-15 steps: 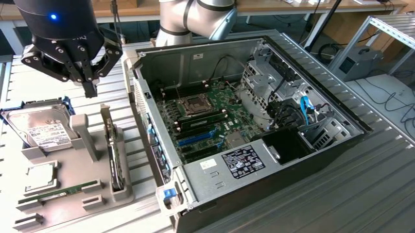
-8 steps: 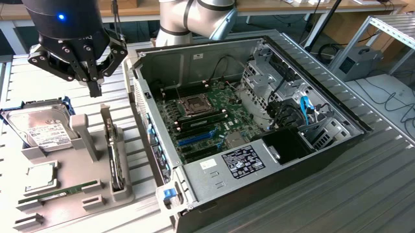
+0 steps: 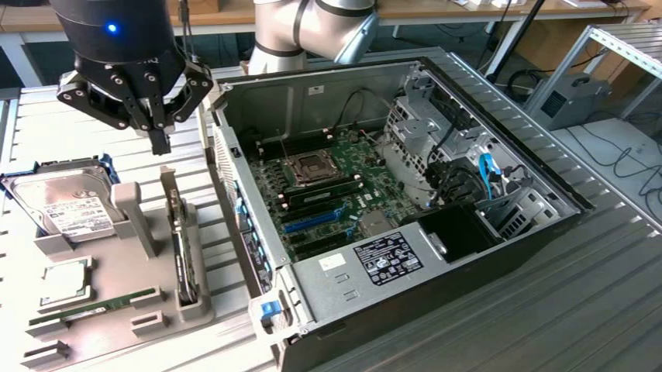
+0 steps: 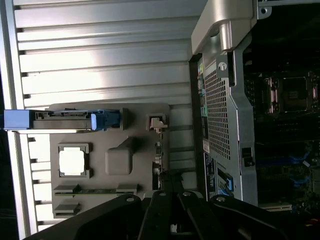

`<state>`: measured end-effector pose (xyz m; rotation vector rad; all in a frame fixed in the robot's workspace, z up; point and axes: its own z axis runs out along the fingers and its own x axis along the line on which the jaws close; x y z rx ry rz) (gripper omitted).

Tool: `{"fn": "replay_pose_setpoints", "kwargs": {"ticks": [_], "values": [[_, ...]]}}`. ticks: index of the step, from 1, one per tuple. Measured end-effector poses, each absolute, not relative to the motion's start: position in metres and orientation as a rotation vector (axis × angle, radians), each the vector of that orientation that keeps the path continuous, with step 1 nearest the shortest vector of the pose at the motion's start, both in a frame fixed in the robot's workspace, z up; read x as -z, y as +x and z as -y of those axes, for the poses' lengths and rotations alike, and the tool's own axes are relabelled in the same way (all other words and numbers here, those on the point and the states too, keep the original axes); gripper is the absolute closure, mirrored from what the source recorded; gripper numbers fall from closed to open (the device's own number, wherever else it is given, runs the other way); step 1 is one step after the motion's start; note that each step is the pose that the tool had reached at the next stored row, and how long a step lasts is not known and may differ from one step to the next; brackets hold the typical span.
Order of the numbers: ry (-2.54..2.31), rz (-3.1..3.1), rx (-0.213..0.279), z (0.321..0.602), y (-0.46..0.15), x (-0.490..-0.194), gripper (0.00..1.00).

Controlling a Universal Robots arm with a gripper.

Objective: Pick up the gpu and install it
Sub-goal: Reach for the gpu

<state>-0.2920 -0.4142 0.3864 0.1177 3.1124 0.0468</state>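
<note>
End effector [image 3: 158,144]: black, on a Universal Robots arm; fingers drawn together, clamped on nothing. Poised over the far end of the grey holder tray [image 3: 132,322], clear of everything beneath, nearest to the upper end of the gpu [image 3: 184,260].

Gpu: thin black card, stood on edge in the long slot along the tray's side closest to the computer case [image 3: 342,310]. Not yet lifted, not installed. Edge-on in the wrist view [image 4: 158,167], with a silvery bracket at one end.

Hard drive [image 3: 62,208]: silver, in a blue frame, propped in the tray at the exterior view's left, well apart from the gpu.

Processor chip [image 3: 64,280]: square, flat in its recess, near the hard drive.

RAM stick [image 3: 95,304]: narrow, green, on edge in the tray, beside the processor chip.

Computer case: open on top, just beside the tray at the exterior view's right. Motherboard [image 3: 331,186] exposed, with processor socket [image 3: 310,167] and blue expansion slots [image 3: 310,221].

Bench [image 3: 579,310]: ribbed metal slats, carrying tray and case.
</note>
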Motion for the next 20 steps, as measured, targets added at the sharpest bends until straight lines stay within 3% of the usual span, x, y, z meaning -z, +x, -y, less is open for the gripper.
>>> {"fn": "replay_pose_setpoints", "kwargs": {"ticks": [20], "values": [[0.118, -3.112, -0.045, 0.432, -0.281, -0.384, 0.89]]}}
